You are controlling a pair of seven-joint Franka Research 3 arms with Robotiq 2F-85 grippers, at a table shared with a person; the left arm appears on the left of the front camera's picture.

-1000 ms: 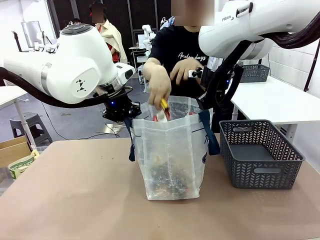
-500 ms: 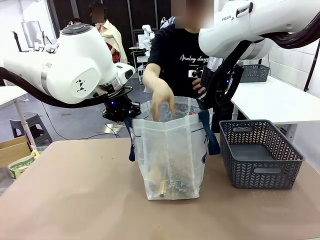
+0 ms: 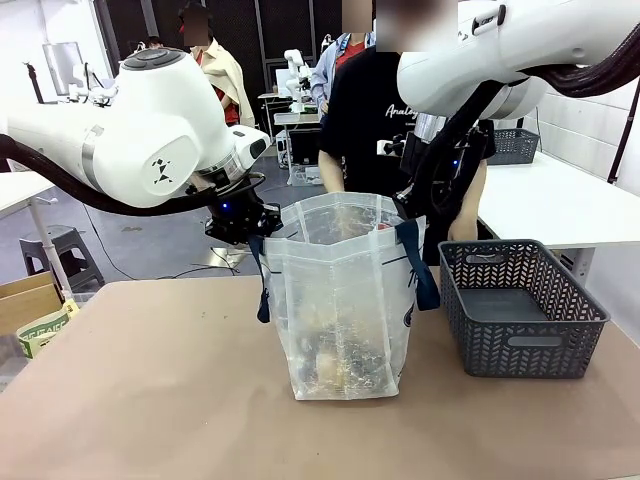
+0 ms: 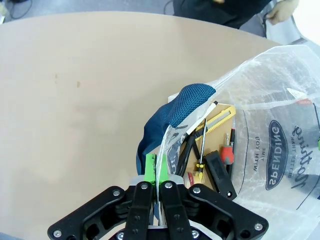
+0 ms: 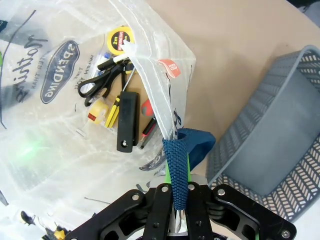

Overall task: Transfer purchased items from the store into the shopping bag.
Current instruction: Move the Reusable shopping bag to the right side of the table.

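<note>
The translucent shopping bag [image 3: 345, 300] stands upright at the table's middle, held open from both sides. My left gripper [image 3: 250, 228] is shut on the bag's left rim and navy strap [image 4: 180, 107]. My right gripper [image 3: 412, 212] is shut on the right navy strap [image 5: 176, 165]. Purchased items [image 3: 340, 362] lie at the bag's bottom: a yellow tape measure [image 5: 119, 40], black scissors [image 5: 97, 82], a black bar [image 5: 129, 120] and small screwdrivers [image 4: 227, 152]. The grey mesh basket [image 3: 520, 310] sits right of the bag with nothing inside it.
A person [image 3: 385, 120] stands behind the bag, one hand [image 3: 462, 228] hanging above the basket's far rim. A cardboard box [image 3: 35, 310] sits off the table's left edge, and a white table [image 3: 560, 200] stands at the back right.
The person's hand, which held an item over and inside the bag, has pulled out and away. The person has straightened and shifted right. Both grippers have stayed in place on the bag.
</note>
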